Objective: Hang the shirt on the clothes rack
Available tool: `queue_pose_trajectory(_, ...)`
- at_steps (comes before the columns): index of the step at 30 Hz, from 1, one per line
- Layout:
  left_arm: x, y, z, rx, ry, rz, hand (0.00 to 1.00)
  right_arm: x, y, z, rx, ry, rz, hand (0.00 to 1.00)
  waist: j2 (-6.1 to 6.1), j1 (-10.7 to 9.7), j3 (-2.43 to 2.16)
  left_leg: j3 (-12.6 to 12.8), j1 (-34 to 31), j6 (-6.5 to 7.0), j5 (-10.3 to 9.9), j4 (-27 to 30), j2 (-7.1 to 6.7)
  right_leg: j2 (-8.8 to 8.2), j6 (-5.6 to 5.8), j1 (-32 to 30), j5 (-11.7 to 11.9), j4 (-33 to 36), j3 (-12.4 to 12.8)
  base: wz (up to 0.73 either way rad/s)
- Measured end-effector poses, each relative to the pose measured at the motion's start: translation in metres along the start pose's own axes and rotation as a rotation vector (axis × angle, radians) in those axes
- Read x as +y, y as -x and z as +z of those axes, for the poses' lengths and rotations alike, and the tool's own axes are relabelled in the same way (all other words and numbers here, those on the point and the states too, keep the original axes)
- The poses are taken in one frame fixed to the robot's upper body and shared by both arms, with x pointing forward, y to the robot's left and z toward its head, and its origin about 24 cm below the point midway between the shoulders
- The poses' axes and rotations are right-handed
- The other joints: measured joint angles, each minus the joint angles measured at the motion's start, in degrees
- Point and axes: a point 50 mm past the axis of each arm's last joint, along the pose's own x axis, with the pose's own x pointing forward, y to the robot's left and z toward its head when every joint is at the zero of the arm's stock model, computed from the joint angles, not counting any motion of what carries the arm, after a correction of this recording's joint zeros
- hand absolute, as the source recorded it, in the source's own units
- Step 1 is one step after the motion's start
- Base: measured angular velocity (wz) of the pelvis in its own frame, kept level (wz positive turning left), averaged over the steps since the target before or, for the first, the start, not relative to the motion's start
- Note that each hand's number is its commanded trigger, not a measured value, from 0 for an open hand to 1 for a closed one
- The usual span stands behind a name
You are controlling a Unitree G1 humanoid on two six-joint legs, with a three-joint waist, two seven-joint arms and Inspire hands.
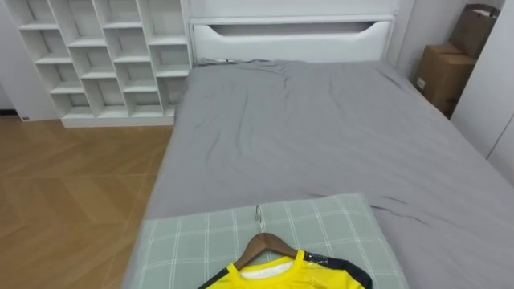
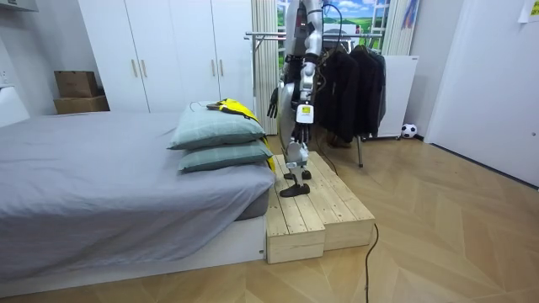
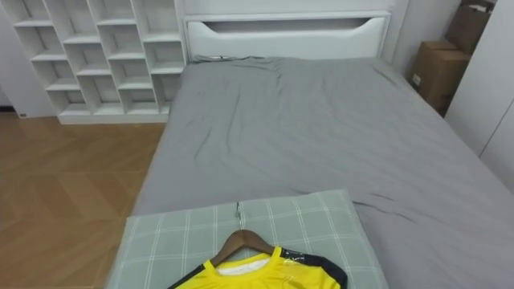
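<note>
Left eye view: the yellow shirt (image 1: 285, 275) sits at bottom centre, already on its wooden hanger (image 1: 263, 245), flat on the checked pillow (image 1: 201, 241), hook free for lifting, I'd say.

Room view: the robot stands on the platform (image 2: 316, 210), clothes rack (image 2: 269, 35) behind it. One hand (image 2: 273, 103) hangs near the pillow; it is open.

Right eye view: shirt untouched.

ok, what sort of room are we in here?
A bedroom, by the look of it: a bed with a grey sheet and stacked pillows, white wardrobe doors along the wall, and a clothes rack hung with dark garments.
</note>
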Motion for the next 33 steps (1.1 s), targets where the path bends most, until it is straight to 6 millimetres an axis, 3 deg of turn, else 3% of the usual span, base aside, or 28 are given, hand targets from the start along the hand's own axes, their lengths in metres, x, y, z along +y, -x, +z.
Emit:
queue_pose_trajectory(9,0.03,0.003,0.017,-0.101,0.258,0.23,0.0,-0.001,0.0,-0.002,0.006,-0.007,-0.003,0.0,-0.14,0.34,0.01,-0.18,0.86,-0.09,0.07,-0.15,-0.06,-0.01,-0.02,0.53,0.01,0.01,-0.55,0.01)
queue_pose_trajectory(17,0.057,0.015,0.054,-0.313,0.336,0.43,0.0,-0.007,0.002,-0.003,-0.002,-0.005,-0.021,0.0,0.14,1.79,-0.21,-1.29,0.95,-0.11,0.16,-0.27,-0.45,-0.13,-0.03,0.96,0.02,-0.08,-1.74,0.07)
queue_pose_trajectory(23,0.071,0.031,0.082,-0.473,0.385,0.549,0.0,-0.011,0.003,0.0,-0.018,0.021,-0.03,0.0,0.45,1.62,-0.35,-1.28,0.93,-0.19,0.23,-0.35,-0.4,-0.02,-0.04,0.92,0.02,-0.08,-1.72,0.0)
queue_pose_trajectory(30,0.078,0.057,0.118,-0.714,0.315,0.652,0.0,-0.012,0.004,0.001,-0.042,0.041,-0.015,0.0,0.65,1.54,-0.37,-1.33,0.91,-0.2,0.23,-0.42,-0.48,-0.03,-0.04,0.94,0.03,-0.11,-1.79,0.0)
queue_pose_trajectory(33,0.073,0.07,0.137,-0.832,0.193,0.695,0.0,-0.013,0.004,0.002,-0.047,0.05,-0.009,0.0,0.74,1.41,-0.39,-1.52,0.83,-0.2,0.23,-0.23,-0.48,-0.03,-0.04,0.99,0.03,-0.07,-1.99,0.04)
